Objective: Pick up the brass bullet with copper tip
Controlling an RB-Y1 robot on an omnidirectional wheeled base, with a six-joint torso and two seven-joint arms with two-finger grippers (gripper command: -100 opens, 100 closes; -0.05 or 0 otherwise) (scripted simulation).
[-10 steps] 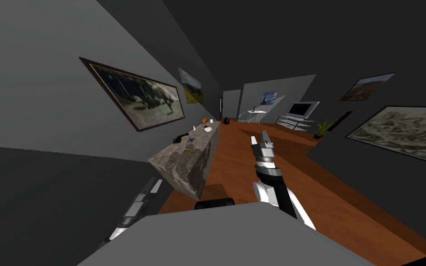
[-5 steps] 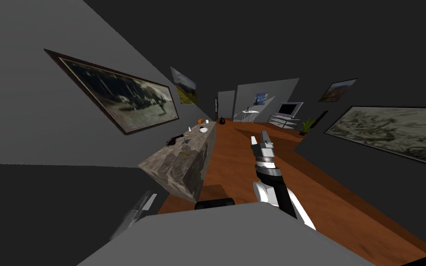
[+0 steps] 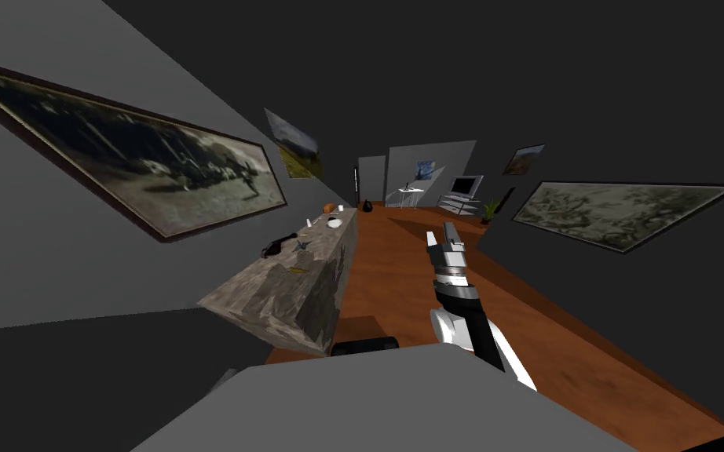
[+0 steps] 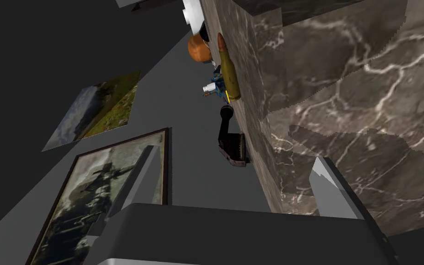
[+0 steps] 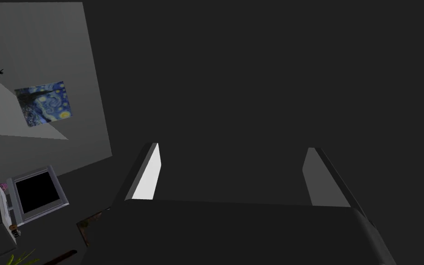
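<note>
Left gripper (image 4: 236,155) (fingers apart) well short of brass bullet (image 4: 228,69)

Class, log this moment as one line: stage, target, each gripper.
stage: pre-grasp | target: brass bullet lying on marble counter, not held | left gripper: open, by counter's side | right gripper: open, empty

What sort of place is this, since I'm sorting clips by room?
Probably a house's hallway opening onto a living room: framed paintings on both sides, a marble-patterned counter along one, a television at the far end.
</note>
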